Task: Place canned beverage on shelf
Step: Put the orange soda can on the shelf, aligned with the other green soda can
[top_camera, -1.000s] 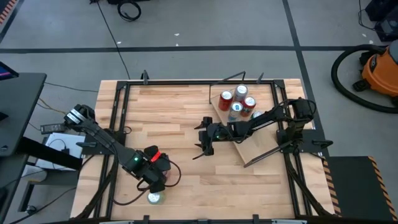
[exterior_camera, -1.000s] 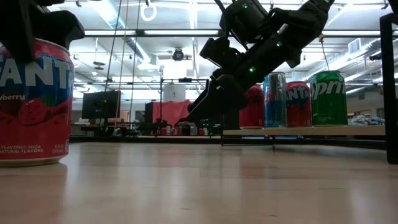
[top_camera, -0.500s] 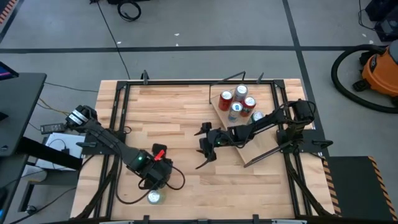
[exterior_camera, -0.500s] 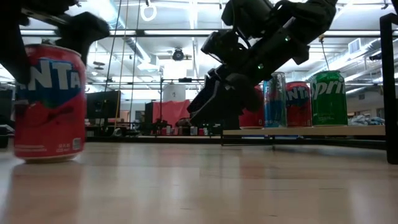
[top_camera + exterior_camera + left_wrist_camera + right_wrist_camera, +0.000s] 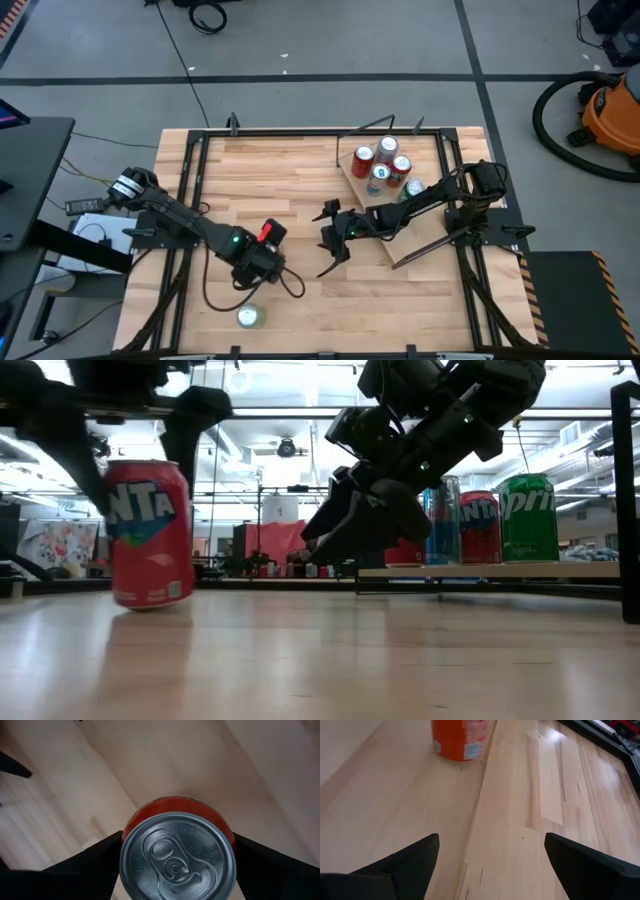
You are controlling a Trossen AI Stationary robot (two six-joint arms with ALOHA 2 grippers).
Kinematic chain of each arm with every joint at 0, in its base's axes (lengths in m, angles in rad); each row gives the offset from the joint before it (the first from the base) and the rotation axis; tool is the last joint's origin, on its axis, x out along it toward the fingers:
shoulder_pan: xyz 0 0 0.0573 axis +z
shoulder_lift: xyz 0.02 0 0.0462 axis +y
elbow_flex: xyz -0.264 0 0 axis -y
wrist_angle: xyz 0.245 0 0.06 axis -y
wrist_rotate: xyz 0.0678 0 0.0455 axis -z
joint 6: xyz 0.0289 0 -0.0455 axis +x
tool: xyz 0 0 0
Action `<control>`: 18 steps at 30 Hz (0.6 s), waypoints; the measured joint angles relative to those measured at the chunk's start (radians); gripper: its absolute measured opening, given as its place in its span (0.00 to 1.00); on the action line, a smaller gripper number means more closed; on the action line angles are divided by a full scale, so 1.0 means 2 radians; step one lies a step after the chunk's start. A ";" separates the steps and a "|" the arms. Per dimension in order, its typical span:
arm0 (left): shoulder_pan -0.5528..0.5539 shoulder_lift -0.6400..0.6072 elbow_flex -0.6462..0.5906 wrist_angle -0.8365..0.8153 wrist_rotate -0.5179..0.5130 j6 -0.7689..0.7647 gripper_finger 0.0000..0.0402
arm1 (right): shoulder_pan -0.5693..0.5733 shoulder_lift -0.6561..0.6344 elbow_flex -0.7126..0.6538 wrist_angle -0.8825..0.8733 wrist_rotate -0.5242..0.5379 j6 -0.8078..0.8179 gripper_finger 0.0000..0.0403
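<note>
As my left arm swings inward from the table's near edge, the job moves from pick-up to carry. The shelf (image 5: pixel 410 242) lies well apart to my right, already holding a cluster of cans (image 5: pixel 385 165) at its far end. My right gripper (image 5: pixel 326 240) hovers just off the shelf's near edge, fingers spread and empty. My left gripper (image 5: pixel 260 265) is clasped around the red canned beverage (image 5: pixel 150 535), which now sits nearer the table's middle, upright. Whether its base touches the wood or skims above it, I cannot tell. From overhead my wrist hides the can. A pale round thing (image 5: pixel 248 317) near the front edge stays unidentifiable.
</note>
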 joint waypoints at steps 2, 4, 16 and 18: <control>0.008 0.000 0.000 0.006 0.000 0.023 0.83 | 0.000 0.000 0.000 -0.006 0.003 0.000 0.93; 0.015 0.000 0.000 0.010 0.000 0.047 0.83 | 0.001 -0.002 0.000 -0.015 0.017 0.000 0.93; 0.037 0.000 -0.005 0.057 0.002 0.242 0.83 | 0.013 -0.032 -0.001 -0.037 0.065 -0.007 0.93; 0.043 0.000 -0.005 0.065 0.001 0.256 0.83 | 0.013 -0.032 0.000 -0.039 0.066 -0.009 0.93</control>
